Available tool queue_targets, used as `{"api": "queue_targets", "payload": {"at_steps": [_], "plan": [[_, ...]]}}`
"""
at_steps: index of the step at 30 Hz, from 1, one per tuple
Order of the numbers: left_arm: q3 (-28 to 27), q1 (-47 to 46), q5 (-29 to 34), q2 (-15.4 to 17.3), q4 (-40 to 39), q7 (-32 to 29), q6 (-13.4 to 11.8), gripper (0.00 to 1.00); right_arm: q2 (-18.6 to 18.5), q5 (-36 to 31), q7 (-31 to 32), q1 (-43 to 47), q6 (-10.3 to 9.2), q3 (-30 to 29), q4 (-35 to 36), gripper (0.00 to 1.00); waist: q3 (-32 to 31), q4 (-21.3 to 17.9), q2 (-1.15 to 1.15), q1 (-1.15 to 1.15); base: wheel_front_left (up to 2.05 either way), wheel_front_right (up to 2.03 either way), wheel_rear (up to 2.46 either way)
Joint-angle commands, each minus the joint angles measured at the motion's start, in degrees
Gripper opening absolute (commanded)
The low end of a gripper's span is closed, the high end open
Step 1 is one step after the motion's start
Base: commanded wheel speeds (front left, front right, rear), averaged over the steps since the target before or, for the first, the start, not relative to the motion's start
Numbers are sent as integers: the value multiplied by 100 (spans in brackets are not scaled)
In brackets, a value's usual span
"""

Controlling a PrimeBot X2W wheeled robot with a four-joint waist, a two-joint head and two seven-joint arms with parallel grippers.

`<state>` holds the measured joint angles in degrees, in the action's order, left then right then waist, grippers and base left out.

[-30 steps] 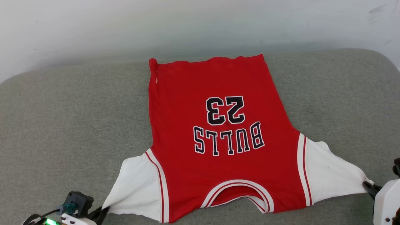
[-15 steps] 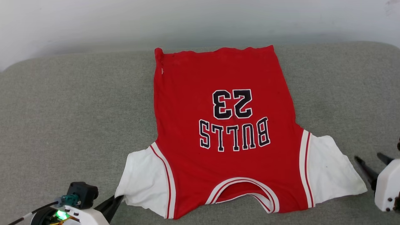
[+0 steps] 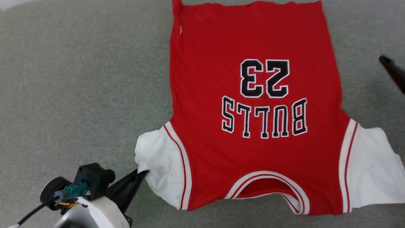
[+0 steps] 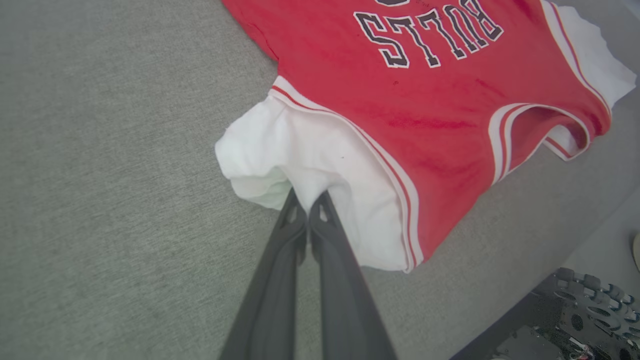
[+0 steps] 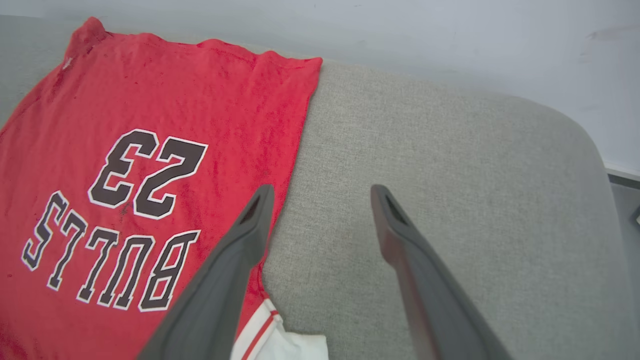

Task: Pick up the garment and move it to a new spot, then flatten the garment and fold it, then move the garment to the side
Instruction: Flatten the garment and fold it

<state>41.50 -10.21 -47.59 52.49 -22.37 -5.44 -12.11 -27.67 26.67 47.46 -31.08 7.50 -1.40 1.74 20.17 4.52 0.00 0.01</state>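
Since a second ago the right gripper (image 5: 322,192) has let go of the right sleeve (image 3: 370,171) and swung up to 3 o'clock in the head view, jaws wide and empty; the camera has also dipped closer. At 7 o'clock the left gripper (image 4: 307,197) stays clenched on the bunched left sleeve (image 3: 158,164). Spread on the grey cushion (image 3: 79,79), the Bulls 23 jersey (image 3: 259,152) lies collar toward 6 o'clock. Flattening looks nearly done. The next move probably calls for tugging that left sleeve smooth and releasing it before folding.

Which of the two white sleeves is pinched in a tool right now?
The sleeve on the robot's left, bunched up in the shut left tool. The right sleeve lies flat and free; the right tool is open, holding nothing.
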Motion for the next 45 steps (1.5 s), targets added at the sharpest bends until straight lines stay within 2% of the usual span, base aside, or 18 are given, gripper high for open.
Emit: {"api": "queue_targets", "payload": {"at_steps": [1,4,9,17,24,32,33,34,38,45], "plan": [[9,-157,109,-21,-143,-42,10,0,-113,-107,225,-446,-2,17,-132,100,625,489,0,-1,0,0,0],[70,-362,284,-80,-379,-115,48,0,-241,-294,692,-1183,-2,73,-496,100,949,776,0,-1,0,0,0],[251,-771,680,-226,-642,-255,260,0,-382,-531,1454,-2135,-2,-202,-1130,100,1367,1389,0,-1,0,0,0],[475,-1085,921,-534,-924,-333,409,0,-715,-1351,1962,-3065,-2,-280,-1871,100,1691,2010,0,-1,0,0,0],[574,-1186,967,-741,-988,-265,509,0,-782,-1802,2062,-3390,-2,-494,-2268,100,1885,2277,0,-1,0,0,0],[611,-1255,937,-862,-849,-156,592,0,-678,-1812,2039,-3038,-1,-553,-2440,100,1959,2413,0,-1,0,0,0],[616,-1260,934,-874,-835,-144,589,0,-677,-1825,2027,-2996,-1,-596,-2470,38,1957,2427,0,-1,0,0,0],[616,-1262,921,-887,-824,-141,594,0,-700,-1841,2058,-2932,-1,-599,-2496,0,1950,2439,0,-1,0,0,0],[584,-1235,901,-861,-751,-109,571,0,-828,-1838,2099,-2731,-2,-619,-2483,0,1858,2425,0,-1,0,0,0],[515,-1106,896,-814,-482,-42,428,0,-711,-1728,1953,-2311,-2,-690,-2416,0,1436,2132,0,-1,0,0,0]]}}
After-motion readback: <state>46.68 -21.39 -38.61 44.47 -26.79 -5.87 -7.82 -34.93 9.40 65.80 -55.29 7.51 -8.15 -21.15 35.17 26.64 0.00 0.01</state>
